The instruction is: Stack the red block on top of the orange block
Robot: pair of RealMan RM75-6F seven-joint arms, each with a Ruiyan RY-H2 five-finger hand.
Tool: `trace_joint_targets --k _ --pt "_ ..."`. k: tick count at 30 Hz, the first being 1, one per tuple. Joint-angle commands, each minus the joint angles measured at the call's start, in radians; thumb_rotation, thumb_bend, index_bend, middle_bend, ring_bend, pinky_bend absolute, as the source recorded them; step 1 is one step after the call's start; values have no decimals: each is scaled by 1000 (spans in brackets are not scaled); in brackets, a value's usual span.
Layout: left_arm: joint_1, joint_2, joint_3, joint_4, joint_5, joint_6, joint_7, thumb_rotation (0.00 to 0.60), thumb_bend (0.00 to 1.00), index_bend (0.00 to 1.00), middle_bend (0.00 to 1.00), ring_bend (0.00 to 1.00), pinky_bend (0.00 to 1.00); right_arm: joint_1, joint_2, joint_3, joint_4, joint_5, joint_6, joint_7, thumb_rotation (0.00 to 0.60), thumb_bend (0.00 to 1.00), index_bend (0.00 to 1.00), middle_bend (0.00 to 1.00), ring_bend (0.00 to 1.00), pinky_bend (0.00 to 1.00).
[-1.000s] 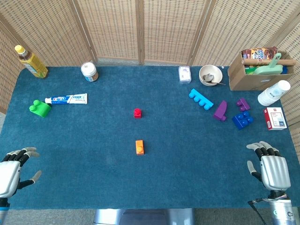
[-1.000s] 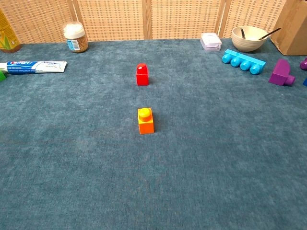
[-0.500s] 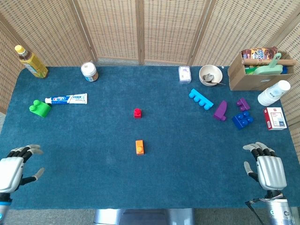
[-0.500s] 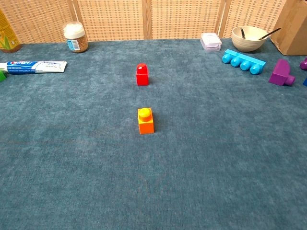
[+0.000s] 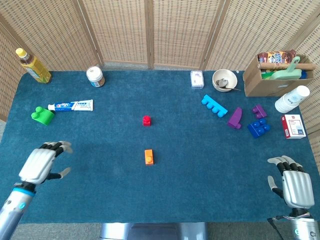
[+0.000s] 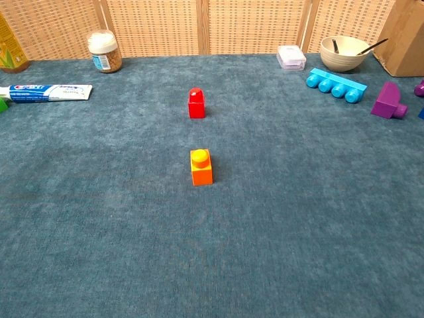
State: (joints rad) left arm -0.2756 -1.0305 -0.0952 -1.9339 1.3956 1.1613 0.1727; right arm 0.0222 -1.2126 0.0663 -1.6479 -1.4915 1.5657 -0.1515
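Red block: your red block (image 5: 146, 120) sat upright on the blue mat (image 5: 100, 150), mid-table, untouched.
Orange block: your orange block (image 5: 149, 157) stood just nearer than the red one, apart from it, stud up.
Left hand: your left hand (image 5: 42, 163) hovered over the near-left mat, fingers spread, holding nothing.
Right hand: your right hand (image 5: 293, 185) sat at the near-right edge, fingers apart, empty.
Surroundings: toothpaste tube (image 5: 70, 105) and green block (image 5: 42, 115) lay far left; cyan block (image 5: 214, 105) far right.
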Motion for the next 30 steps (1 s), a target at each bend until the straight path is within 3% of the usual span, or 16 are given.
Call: trace_joint_targets --k 1,9,15,21,30 --pt "-84 11 -46 -42 -93 -89 55 600 308 363 283 296 261 -5 0 -3 4 1 3 5 600 319 325 354 248 340" --pt "-219 -49 -117 -33 -282 -176 130 600 308 361 280 296 261 -11 0 -1 13 3 4 17 600 320 325 354 248 340" --pt "-351 -146 -169 26 -454 -176 276 600 307 350 273 288 260 -18 8 -1 9 -1 14 21 600 321 325 354 248 341" --pt "-478 -226 -186 106 -619 -179 411 600 282 323 236 248 239 -30 13 -3 13 2 23 31 600 321 325 354 248 340" --pt "-633 -366 -208 234 -794 -171 503 600 279 317 217 222 230 -36 11 1 30 10 22 52 600 321 325 354 248 341"
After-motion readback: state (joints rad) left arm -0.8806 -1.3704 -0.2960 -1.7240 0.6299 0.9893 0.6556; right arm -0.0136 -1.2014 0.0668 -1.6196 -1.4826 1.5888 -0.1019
